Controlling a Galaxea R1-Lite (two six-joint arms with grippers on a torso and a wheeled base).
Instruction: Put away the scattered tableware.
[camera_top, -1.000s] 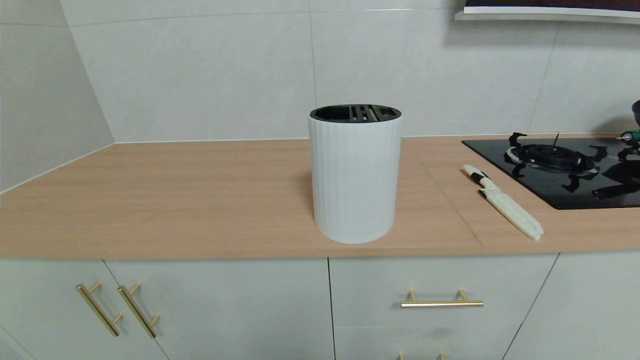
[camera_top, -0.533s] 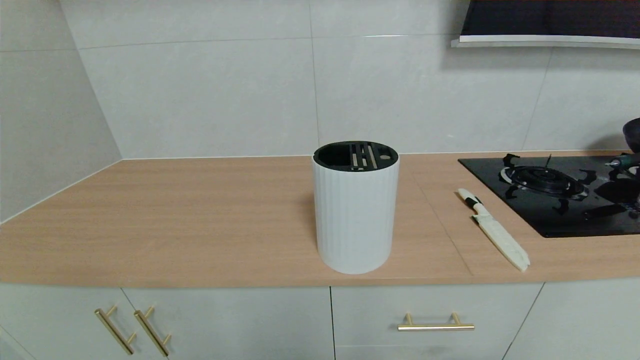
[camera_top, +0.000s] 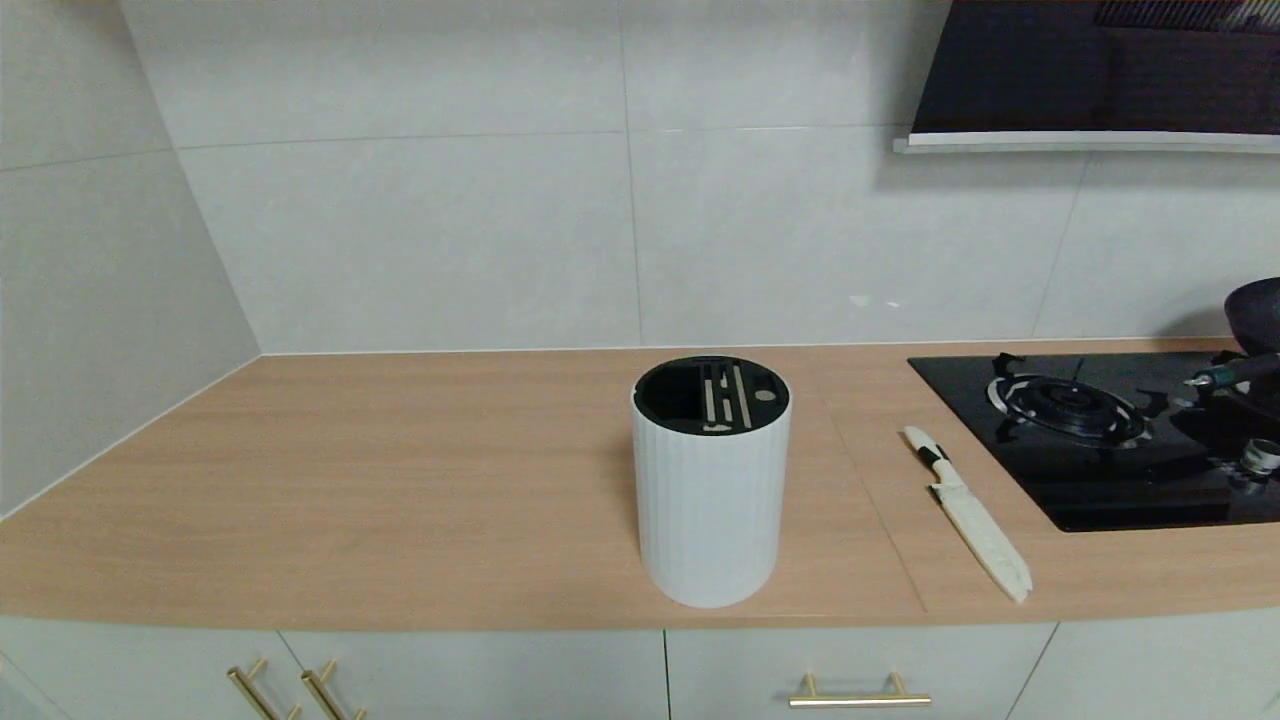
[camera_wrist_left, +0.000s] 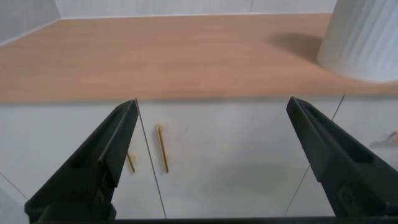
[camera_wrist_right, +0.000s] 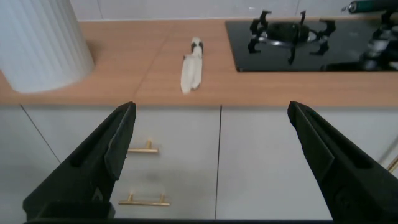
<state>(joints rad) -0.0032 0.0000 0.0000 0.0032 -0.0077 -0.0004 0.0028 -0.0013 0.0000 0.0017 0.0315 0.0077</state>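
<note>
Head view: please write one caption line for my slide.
White ribbed cylindrical holder on a wooden countertop, a white knife lying between it and the black gas hob.

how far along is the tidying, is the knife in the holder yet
Nothing looks done: the knife lies flat on the counter, between the white holder and the hob, and the holder's slots look empty. Nothing is in hand: the left pincer and right pincer are both open and empty, short of the counter. Left to do: grasp the knife and slide it into a slot.
</note>
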